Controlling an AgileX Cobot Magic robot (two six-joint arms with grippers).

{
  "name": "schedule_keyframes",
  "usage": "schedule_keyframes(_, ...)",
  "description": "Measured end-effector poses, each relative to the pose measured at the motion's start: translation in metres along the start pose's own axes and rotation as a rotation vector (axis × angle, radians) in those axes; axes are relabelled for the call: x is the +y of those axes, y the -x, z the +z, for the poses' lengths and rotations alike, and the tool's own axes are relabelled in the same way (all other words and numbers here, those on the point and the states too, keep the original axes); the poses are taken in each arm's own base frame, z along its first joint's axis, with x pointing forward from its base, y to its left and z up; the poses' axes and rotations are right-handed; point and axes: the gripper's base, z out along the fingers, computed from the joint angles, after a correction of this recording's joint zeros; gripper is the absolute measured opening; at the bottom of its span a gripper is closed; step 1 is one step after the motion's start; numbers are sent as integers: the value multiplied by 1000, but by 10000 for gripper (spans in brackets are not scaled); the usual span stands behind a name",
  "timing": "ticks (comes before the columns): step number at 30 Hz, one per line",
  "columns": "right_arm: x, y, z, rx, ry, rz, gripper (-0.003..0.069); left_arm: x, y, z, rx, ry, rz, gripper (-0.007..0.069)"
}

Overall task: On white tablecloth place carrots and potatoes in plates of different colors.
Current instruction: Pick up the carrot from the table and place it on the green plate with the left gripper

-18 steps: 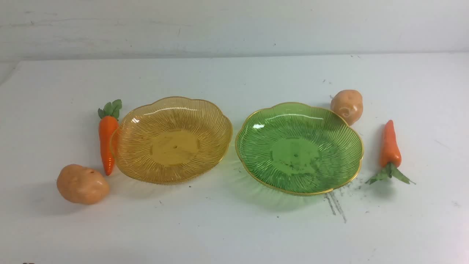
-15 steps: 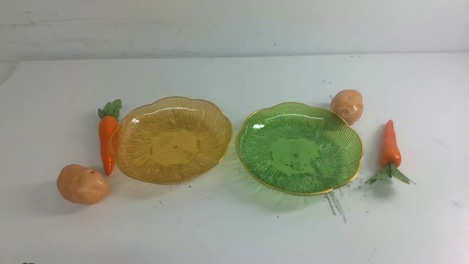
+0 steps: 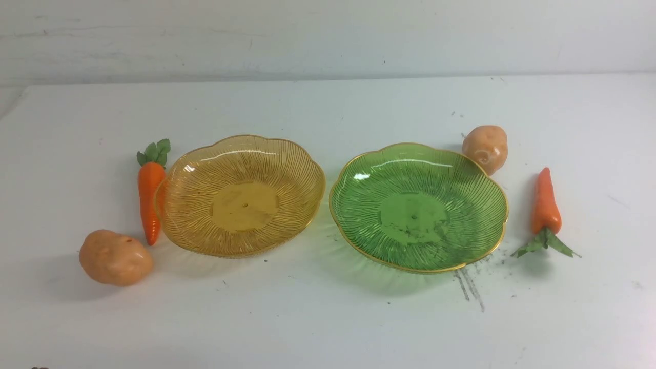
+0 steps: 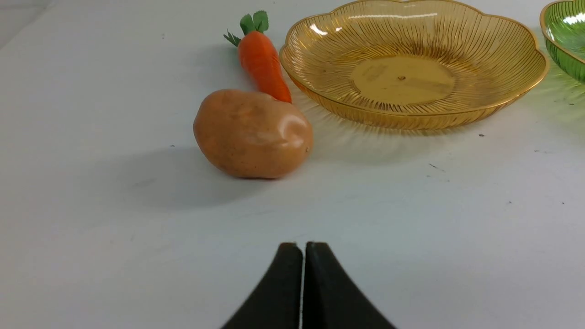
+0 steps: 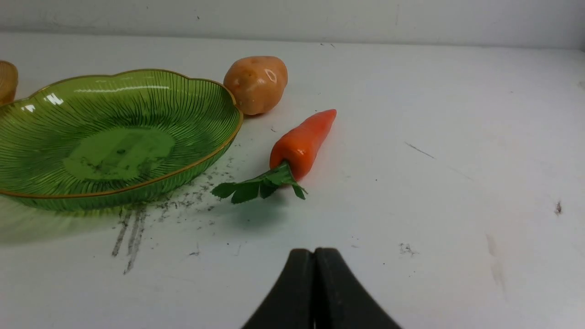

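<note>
On the white tablecloth an amber plate and a green plate stand side by side, both empty. One carrot lies against the amber plate's left rim, a potato in front of it. Another potato sits behind the green plate's right rim, and a second carrot lies to its right, leaves toward me. My left gripper is shut and empty, short of the near potato. My right gripper is shut and empty, short of the right carrot. Neither arm shows in the front view.
Grey scuff streaks and dark specks mark the cloth in front of the green plate. A pale wall rises behind the table's far edge.
</note>
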Motion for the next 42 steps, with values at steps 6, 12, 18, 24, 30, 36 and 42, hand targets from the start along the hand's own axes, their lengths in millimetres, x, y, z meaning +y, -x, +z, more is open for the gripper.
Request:
schedule_keyframes(6, 0, 0, 0, 0, 0, 0, -10, 1, 0, 0, 0, 9, 25, -3)
schedule_keyframes(12, 0, 0, 0, 0, 0, 0, -10, 0, 4, 0, -48, 3, -30, -3)
schedule_keyframes(18, 0, 0, 0, 0, 0, 0, -10, -2, 23, -3, -244, -66, -385, -3)
schedule_keyframes(24, 0, 0, 0, -2, 4, 18, -10, 0, 31, -5, -334, -104, -600, -3)
schedule_keyframes(30, 4, 10, 0, -106, 78, 492, -10, 9, 47, -14, -563, -118, -780, -3)
schedule_keyframes(36, -5, 26, -4, -297, 134, 1210, -10, 19, 89, -44, -873, -211, -946, -3)
schedule_keyframes(42, -13, 28, -5, -373, 76, 1217, -10, 6, 174, -78, -732, -226, -652, -3)
